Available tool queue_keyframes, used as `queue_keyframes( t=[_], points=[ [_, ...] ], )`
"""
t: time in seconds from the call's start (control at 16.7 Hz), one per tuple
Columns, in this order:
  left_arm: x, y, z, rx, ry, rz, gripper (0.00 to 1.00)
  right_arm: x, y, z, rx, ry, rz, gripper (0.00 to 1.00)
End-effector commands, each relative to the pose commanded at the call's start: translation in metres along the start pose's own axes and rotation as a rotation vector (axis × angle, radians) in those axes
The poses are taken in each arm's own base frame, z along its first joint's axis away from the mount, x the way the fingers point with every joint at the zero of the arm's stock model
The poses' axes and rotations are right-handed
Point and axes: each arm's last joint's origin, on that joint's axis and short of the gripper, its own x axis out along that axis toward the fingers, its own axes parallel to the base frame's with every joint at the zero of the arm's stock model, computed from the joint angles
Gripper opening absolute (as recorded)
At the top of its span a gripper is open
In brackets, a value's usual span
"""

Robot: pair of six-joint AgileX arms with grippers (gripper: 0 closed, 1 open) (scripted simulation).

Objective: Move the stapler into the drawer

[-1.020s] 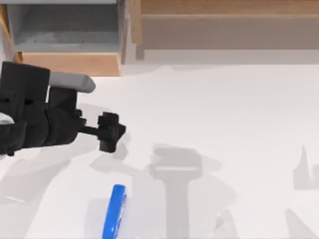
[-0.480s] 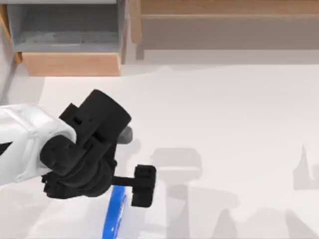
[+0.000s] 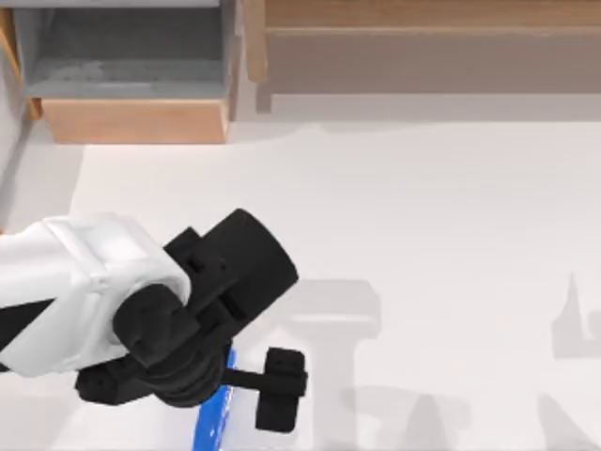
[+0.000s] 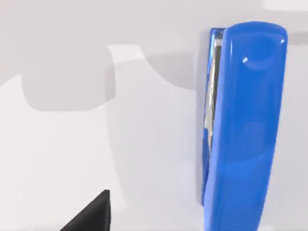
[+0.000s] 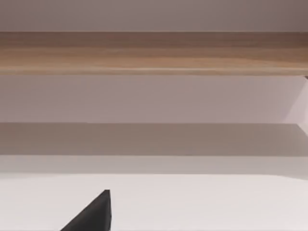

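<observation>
The left gripper [image 3: 211, 399] has swung from near the drawer [image 3: 131, 120] down over the stapler [image 3: 214, 421].

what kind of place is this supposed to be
Probably a simulated office desk: a plain white table holding a small bright blue stapler, with an open grey-walled drawer with a tan wooden front beside a long wooden shelf.

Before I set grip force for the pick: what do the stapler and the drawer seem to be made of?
The stapler looks like glossy blue plastic: bright highlights on its rounded shell, with a thin pale strip, perhaps metal, along one side. The drawer shows a matte tan front with faint wood grain and flat grey inner walls, possibly painted board.
</observation>
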Motion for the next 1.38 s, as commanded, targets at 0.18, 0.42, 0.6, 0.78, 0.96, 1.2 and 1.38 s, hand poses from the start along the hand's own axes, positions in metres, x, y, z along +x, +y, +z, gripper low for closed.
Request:
queue_keyframes(
  t=[0.18, 0.42, 0.6, 0.78, 0.96, 1.2, 1.38],
  points=[
    [0.001, 0.001, 0.000, -0.002, 0.003, 0.001, 1.00, 0.000, 0.000, 0.000, 0.000, 0.000, 0.000, 1.00],
    [0.017, -0.001, 0.001, 0.000, 0.002, 0.002, 1.00, 0.000, 0.000, 0.000, 0.000, 0.000, 0.000, 1.00],
    [0.042, -0.002, 0.002, 0.000, -0.003, -0.002, 1.00, 0.000, 0.000, 0.000, 0.000, 0.000, 0.000, 1.00],
    [0.064, -0.001, 0.001, 0.000, -0.003, -0.002, 1.00, 0.000, 0.000, 0.000, 0.000, 0.000, 0.000, 1.00],
    [0.070, 0.000, 0.000, 0.000, 0.000, 0.000, 1.00, 0.000, 0.000, 0.000, 0.000, 0.000, 0.000, 1.00],
    [0.070, 0.000, 0.000, 0.000, 0.000, 0.000, 0.85, 0.000, 0.000, 0.000, 0.000, 0.000, 0.000, 1.00],
    [0.070, 0.000, 0.000, 0.000, 0.000, 0.000, 0.62, 0.000, 0.000, 0.000, 0.000, 0.000, 0.000, 1.00]
  ],
)
